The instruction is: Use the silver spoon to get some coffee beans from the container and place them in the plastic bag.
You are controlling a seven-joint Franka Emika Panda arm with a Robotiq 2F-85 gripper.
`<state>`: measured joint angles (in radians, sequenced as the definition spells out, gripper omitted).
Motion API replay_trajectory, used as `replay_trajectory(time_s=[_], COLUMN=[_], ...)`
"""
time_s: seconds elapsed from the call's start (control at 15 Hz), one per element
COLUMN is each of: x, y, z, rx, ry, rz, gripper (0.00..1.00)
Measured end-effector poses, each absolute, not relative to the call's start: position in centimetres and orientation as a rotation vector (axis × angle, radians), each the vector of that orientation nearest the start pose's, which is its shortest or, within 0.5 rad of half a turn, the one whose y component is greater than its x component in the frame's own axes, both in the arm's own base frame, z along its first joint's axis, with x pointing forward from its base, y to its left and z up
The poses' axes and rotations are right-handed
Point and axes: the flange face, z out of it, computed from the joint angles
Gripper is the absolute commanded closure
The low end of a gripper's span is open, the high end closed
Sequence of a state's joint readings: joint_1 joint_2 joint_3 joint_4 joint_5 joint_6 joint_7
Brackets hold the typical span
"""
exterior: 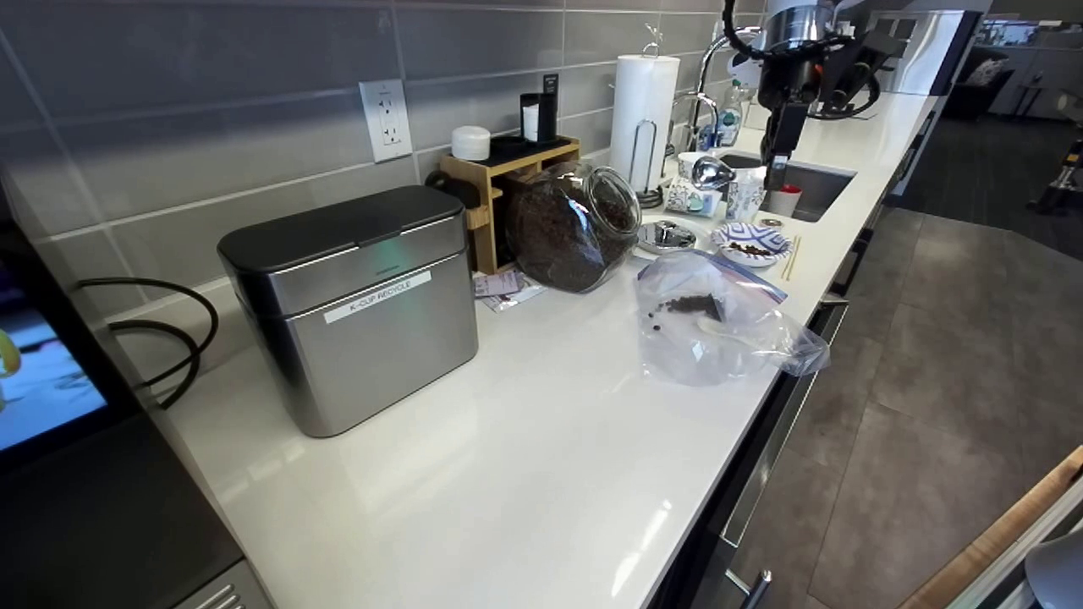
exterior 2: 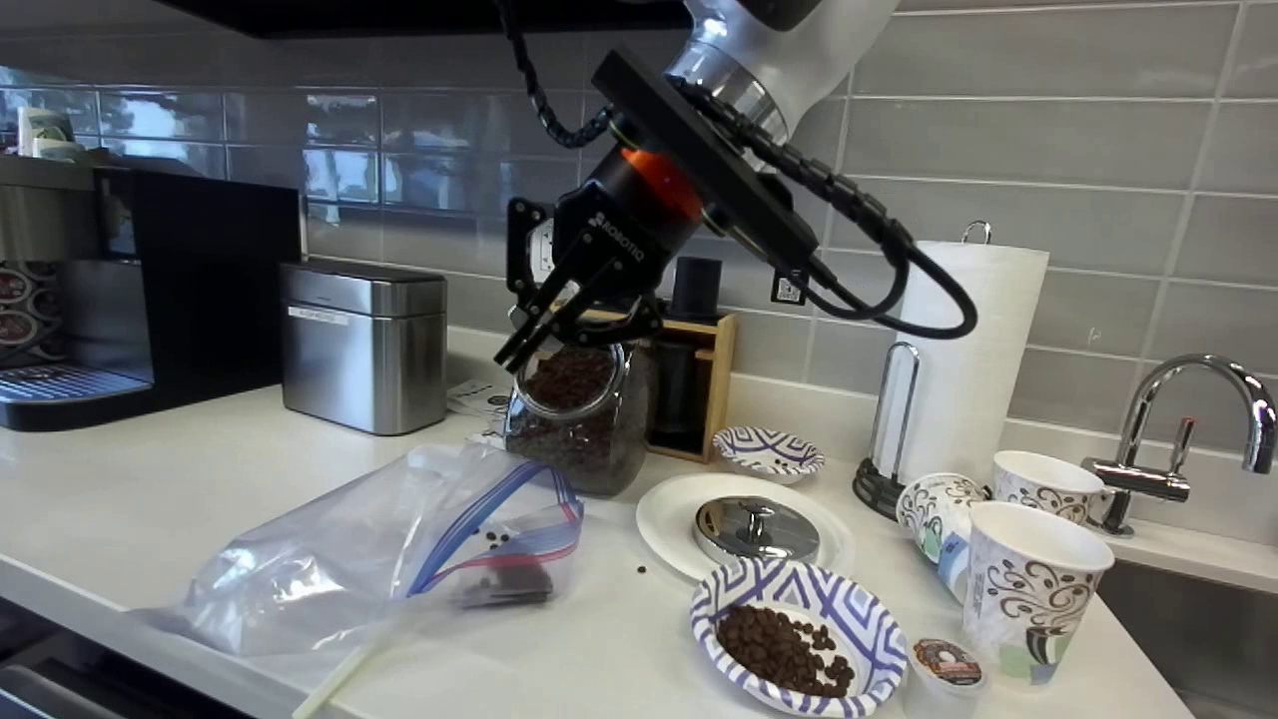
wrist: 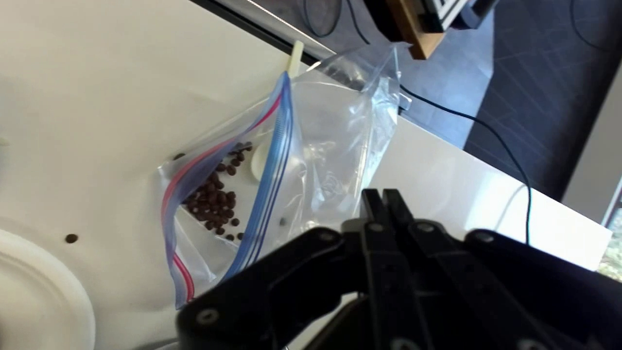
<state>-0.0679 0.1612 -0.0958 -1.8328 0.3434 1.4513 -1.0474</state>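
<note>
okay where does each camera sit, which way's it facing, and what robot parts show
Wrist view: above the counter, looking down at the plastic bag; fingers lower right.
An exterior view: by the black machine, facing along the counter; arm and fingers top right.
An exterior view: near the sink, facing the tiled wall; arm and fingers above.
Both exterior views share the glass jar.

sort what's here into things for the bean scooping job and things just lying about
For the job:
gripper
silver spoon
glass jar
coffee beans inside it
plastic bag

Seemingly just lying about:
metal box
paper towel roll
paper cups
coffee pod
white plate
</note>
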Motion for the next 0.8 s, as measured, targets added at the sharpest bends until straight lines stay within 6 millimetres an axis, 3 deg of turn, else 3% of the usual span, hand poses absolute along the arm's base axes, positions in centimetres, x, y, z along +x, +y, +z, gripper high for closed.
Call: replay_trajectory(time_s=[0.47,0.8], x=[58.2,60.4], y=[-4.0,-3.2], z=[39.6,38.2], rx=[-2.222,-2.168], ry=[-0.751,-0.648], rz=[0.446,0.506], gripper=[0.99,0.99])
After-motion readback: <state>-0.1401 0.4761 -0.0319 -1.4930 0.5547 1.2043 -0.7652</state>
